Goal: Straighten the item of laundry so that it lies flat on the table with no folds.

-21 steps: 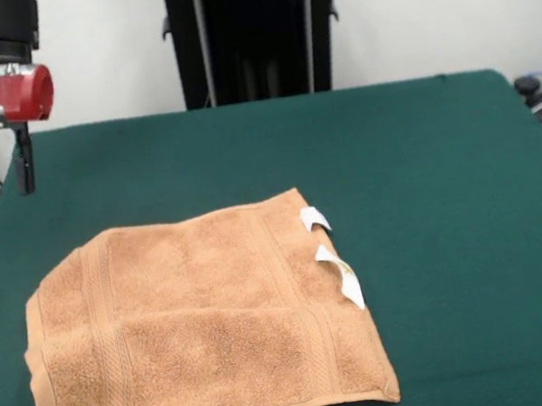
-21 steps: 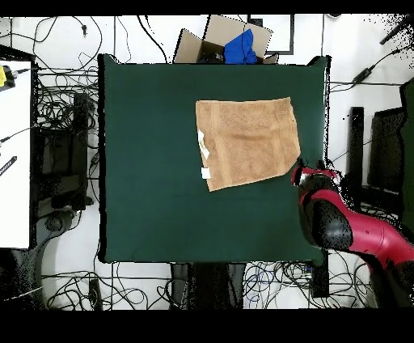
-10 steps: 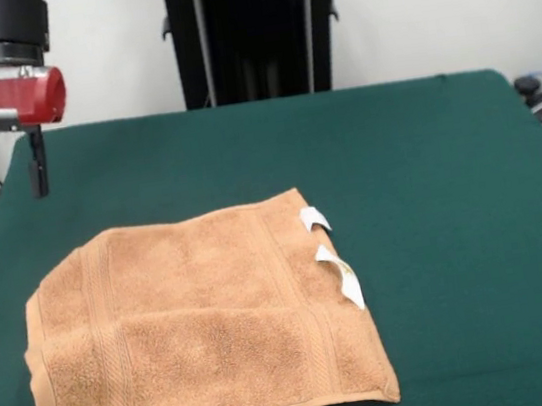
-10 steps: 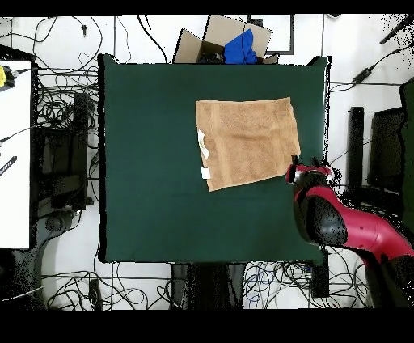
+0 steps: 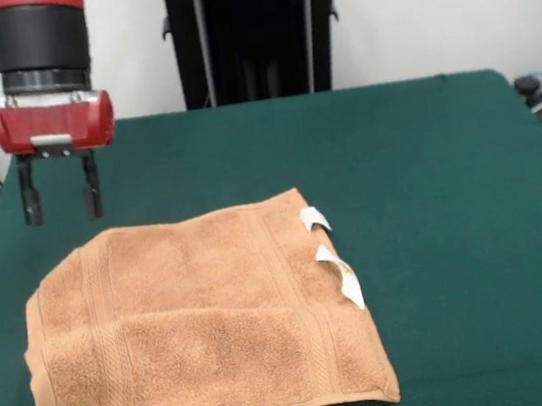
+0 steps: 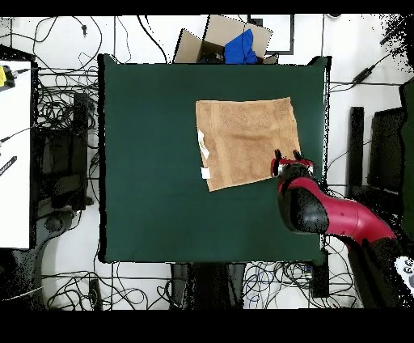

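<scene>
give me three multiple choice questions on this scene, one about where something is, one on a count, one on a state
1. In the front view, where does the red and black gripper hang?
A. above the table just past the towel's far left corner
B. over the white tags
C. off the table's right edge

2. How many small white tags show on the light orange-tan terry towel?
A. none
B. two
C. five

3. How does the towel lie on the dark green cloth-topped table?
A. rolled into a tube
B. hanging over the edge
C. folded over on itself, not yet spread flat

Answers: 1 A, both open fingers hang by that corner. 2 B, two tags stick out from one edge. 3 C, a doubled layer shows across its near part.
</scene>
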Robot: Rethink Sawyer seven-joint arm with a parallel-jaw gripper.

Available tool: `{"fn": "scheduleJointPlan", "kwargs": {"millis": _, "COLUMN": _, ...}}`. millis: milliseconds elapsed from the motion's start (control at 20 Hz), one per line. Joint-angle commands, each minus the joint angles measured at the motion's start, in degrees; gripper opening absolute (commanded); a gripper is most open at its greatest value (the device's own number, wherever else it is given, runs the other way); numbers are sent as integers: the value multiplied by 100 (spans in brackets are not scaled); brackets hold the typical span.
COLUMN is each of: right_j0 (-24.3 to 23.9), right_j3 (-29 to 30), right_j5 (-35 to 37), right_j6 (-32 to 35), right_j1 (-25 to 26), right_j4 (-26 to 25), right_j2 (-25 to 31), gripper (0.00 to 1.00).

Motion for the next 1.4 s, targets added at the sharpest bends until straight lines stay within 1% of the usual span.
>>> {"fn": "scheduleJointPlan", "kwargs": {"millis": 50, "right_j0": 416, "right_j3": -278, "right_j5": -15, "right_j6": 790, "right_j1": 519, "right_j4": 74, "right_j2": -237, "gripper": 100}}
{"fn": "scheduleJointPlan", "kwargs": {"millis": 500, "right_j0": 590, "right_j3": -334, "right_j5": -91, "right_j6": 870, "right_j1": 644, "right_j4": 130, "right_j2": -333, "gripper": 100}}
{"fn": "scheduleJointPlan", "kwargs": {"millis": 850, "right_j0": 703, "right_j3": -637, "right_j5": -244, "right_j6": 835, "right_j1": 1000, "right_j4": 84, "right_j2": -400, "gripper": 100}}
{"fn": "scheduleJointPlan", "kwargs": {"millis": 1000, "right_j0": 610, "right_j3": -830, "right_j5": -172, "right_j6": 703, "right_j1": 1116, "right_j4": 18, "right_j2": -274, "gripper": 100}}
{"fn": "scheduleJointPlan", "kwargs": {"millis": 1200, "right_j0": 366, "right_j3": -1089, "right_j5": 41, "right_j6": 447, "right_j1": 1238, "right_j4": -98, "right_j2": -16, "gripper": 100}}
{"fn": "scheduleJointPlan", "kwargs": {"millis": 1400, "right_j0": 160, "right_j3": -1251, "right_j5": 279, "right_j6": 242, "right_j1": 1263, "right_j4": -138, "right_j2": 211, "gripper": 100}}
